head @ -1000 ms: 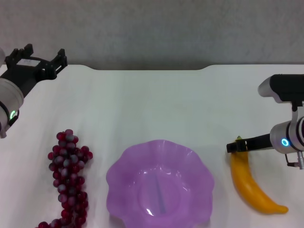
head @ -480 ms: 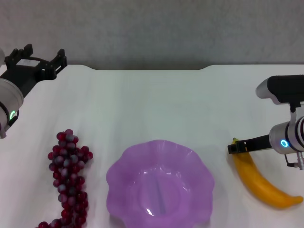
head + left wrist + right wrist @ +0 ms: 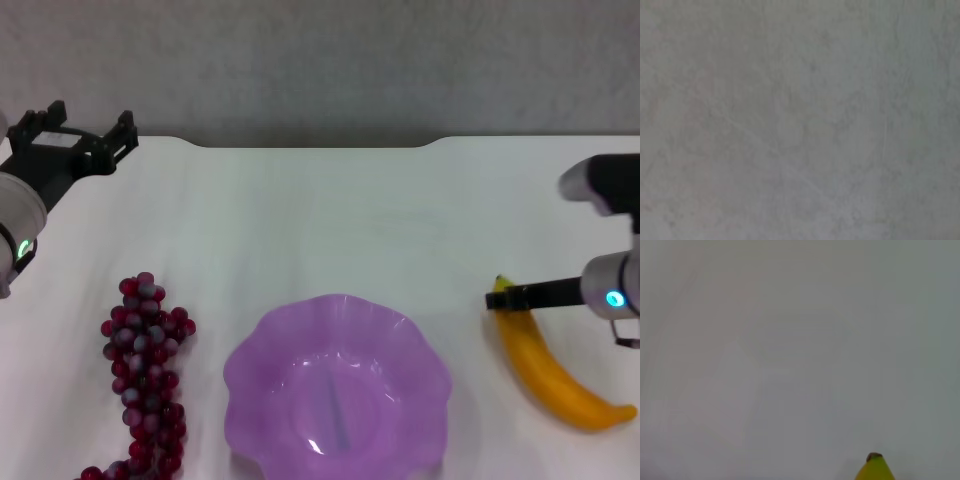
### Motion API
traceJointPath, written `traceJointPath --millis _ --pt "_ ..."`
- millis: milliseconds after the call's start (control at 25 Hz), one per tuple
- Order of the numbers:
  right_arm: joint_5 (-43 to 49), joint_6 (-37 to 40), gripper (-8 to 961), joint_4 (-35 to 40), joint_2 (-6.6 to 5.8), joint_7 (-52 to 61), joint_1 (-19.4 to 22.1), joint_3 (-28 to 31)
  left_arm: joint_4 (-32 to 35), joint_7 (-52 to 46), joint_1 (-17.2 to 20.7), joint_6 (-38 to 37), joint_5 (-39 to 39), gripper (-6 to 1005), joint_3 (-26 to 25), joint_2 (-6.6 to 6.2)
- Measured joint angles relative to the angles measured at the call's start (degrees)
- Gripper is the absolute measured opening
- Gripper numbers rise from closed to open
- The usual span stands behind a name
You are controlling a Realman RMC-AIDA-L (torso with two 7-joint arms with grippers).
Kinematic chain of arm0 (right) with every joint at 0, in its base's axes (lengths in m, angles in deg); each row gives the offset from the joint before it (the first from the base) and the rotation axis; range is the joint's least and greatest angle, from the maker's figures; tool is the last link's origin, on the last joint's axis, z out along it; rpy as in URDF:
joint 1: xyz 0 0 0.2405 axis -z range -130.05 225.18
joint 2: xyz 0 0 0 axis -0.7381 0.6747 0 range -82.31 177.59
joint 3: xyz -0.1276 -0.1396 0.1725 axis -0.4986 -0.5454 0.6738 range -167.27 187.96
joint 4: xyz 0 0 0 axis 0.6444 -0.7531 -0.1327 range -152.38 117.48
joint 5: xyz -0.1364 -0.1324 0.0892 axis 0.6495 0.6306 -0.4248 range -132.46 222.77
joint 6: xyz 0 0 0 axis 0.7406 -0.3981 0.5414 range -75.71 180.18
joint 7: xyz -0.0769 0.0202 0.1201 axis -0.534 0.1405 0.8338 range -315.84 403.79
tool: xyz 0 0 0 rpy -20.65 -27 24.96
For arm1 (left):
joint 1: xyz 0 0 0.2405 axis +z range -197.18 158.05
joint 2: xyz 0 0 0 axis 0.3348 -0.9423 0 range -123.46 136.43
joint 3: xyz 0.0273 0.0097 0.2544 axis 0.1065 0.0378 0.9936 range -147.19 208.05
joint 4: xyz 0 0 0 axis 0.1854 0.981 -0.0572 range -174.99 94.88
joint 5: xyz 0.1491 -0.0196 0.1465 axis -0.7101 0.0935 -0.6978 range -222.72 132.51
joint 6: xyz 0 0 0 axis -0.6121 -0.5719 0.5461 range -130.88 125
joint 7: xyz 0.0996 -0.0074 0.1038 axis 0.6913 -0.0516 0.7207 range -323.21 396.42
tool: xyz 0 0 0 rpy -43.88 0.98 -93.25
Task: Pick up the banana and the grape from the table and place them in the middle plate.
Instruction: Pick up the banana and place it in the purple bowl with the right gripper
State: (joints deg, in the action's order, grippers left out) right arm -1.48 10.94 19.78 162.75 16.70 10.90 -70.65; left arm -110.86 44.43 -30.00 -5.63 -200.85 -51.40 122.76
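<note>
The yellow-orange banana [image 3: 550, 375] lies to the right of the purple scalloped middle plate [image 3: 236, 372]. My right gripper [image 3: 506, 298] reaches in from the right and crosses the banana near its stem end, shut on it; only one black finger shows. The banana's tip [image 3: 874, 468] pokes into the right wrist view. On the white table [image 3: 330, 220], left of the plate, lies the dark red-purple grape bunch [image 3: 145, 370]. My left gripper [image 3: 88, 128] hangs open at the table's far left corner, well away from the grapes. The left wrist view shows only a plain grey surface.
A grey wall runs behind the table's notched far edge [image 3: 320, 146]. The plate holds nothing. White tabletop stretches between the plate and the far edge.
My right gripper shifted slightly to the right and the banana went with it, its far end swinging up and to the right. The left arm barely moved.
</note>
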Motion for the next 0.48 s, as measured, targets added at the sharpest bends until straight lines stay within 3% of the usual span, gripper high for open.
traceJointPath --millis 200,480 --pt "0.4 -3.3 469 11.0 -0.23 -0.2 5.7 2.5 0.0 0.0 0.5 0.5 0.0 819 0.0 0.01" --pt "2.8 -7.3 469 21.5 -0.18 0.1 9.6 3.9 -0.2 0.2 1.0 0.5 0.0 818 0.0 0.00"
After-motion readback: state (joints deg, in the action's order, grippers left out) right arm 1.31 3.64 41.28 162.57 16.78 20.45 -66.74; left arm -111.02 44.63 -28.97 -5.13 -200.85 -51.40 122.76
